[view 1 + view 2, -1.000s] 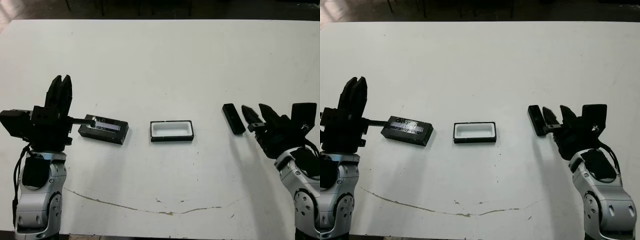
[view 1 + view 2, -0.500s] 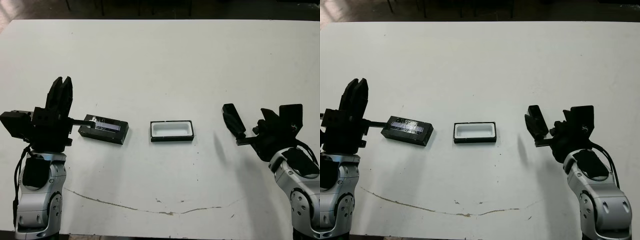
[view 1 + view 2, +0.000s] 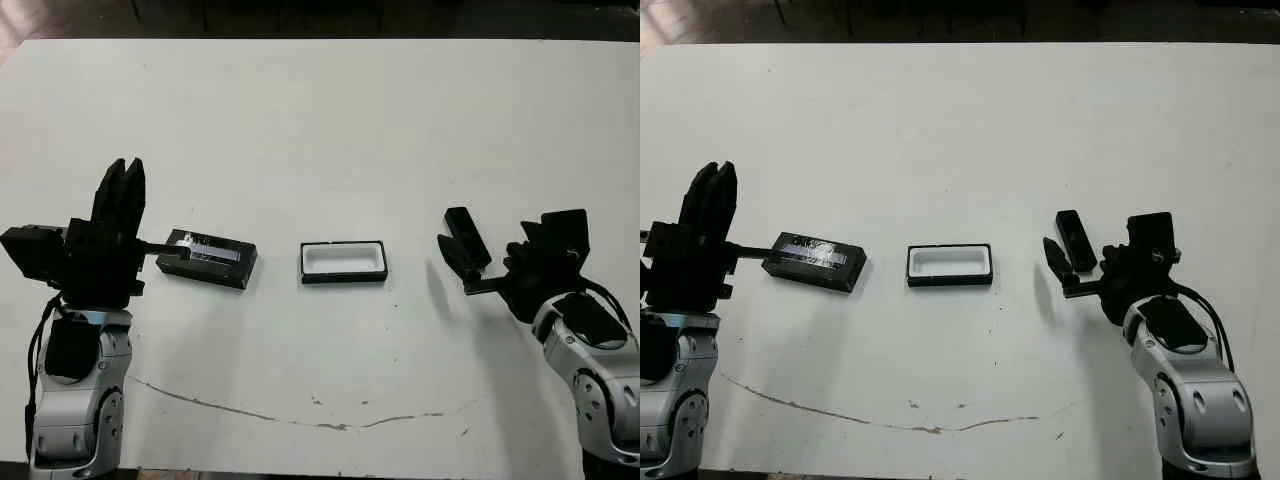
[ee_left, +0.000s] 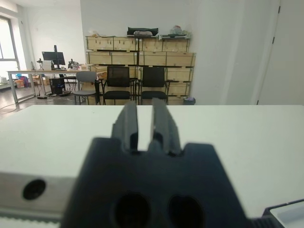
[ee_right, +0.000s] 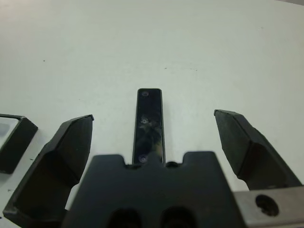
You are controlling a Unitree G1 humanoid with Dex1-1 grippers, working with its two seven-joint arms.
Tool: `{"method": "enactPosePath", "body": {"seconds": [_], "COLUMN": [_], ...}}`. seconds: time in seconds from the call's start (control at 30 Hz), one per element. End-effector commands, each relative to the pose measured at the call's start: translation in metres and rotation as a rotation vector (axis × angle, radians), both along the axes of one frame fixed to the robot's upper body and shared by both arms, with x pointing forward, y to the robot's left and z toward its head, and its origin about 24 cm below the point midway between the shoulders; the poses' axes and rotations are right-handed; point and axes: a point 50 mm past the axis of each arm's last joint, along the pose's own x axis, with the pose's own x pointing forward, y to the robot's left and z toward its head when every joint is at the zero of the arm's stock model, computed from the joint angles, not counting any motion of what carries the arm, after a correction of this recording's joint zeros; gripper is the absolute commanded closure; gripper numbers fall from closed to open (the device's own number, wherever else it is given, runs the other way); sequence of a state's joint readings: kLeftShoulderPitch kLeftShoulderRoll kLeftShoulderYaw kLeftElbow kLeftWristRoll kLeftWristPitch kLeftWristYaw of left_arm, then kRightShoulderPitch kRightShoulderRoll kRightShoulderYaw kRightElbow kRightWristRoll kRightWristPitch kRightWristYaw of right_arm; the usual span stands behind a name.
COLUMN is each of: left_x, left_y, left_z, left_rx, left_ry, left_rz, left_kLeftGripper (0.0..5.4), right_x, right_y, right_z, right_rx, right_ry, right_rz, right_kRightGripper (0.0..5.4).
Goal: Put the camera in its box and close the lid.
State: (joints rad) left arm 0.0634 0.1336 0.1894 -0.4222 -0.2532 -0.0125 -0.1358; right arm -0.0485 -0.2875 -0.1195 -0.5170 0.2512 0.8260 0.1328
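My right gripper [image 5: 152, 135] hangs with its fingers [image 5: 69, 147] spread wide, one on each side of the camera [image 5: 150, 124], touching neither face of it. My left gripper [image 3: 118, 195] stands raised at the table's left with its fingers nearly together, only a thin slit between them, gripping nothing.

The white table [image 3: 320, 130] bears a thin brownish crack line near its front edge. The lid [image 3: 208, 258] lies flat, black with a greyish glossy strip, just beside my left gripper. The box [image 3: 343, 261] sits mid-table, open, black-walled, white inside. The camera is a slim black bar lying flat, glossy, well right of the box.
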Motion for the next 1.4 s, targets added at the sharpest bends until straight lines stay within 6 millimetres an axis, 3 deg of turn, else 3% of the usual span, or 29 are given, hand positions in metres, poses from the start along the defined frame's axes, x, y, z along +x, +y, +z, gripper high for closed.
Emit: {"method": "enactPosePath", "body": {"seconds": [0.03,0.17,0.27,1.0,1.4], "left_x": [-0.002,-0.002,-0.002,-0.003,-0.003], "left_y": [0.001,0.001,0.001,-0.002,-0.002], "left_z": [-0.005,-0.005,-0.005,-0.007,-0.006], "left_rx": [-0.006,0.002,0.011,0.011,-0.001], "left_ry": [0.038,0.041,0.041,0.058,0.063], "left_rz": [0.0,0.005,0.011,0.011,0.013], "left_kLeftGripper": [5.4,5.4,5.4,5.4,5.4], "right_x": [-0.001,-0.002,-0.003,-0.003,0.001], "right_y": [-0.002,-0.002,-0.002,0.0,-0.004], "right_z": [-0.012,-0.019,-0.024,-0.024,-0.014], "right_rx": [0.013,0.035,0.044,0.041,0.059], "right_ry": [0.067,0.084,0.091,0.035,0.078], "right_rz": [-0.025,-0.032,-0.031,-0.055,-0.024], "right_kRightGripper": [0.01,0.01,0.39,5.23,5.35]}}
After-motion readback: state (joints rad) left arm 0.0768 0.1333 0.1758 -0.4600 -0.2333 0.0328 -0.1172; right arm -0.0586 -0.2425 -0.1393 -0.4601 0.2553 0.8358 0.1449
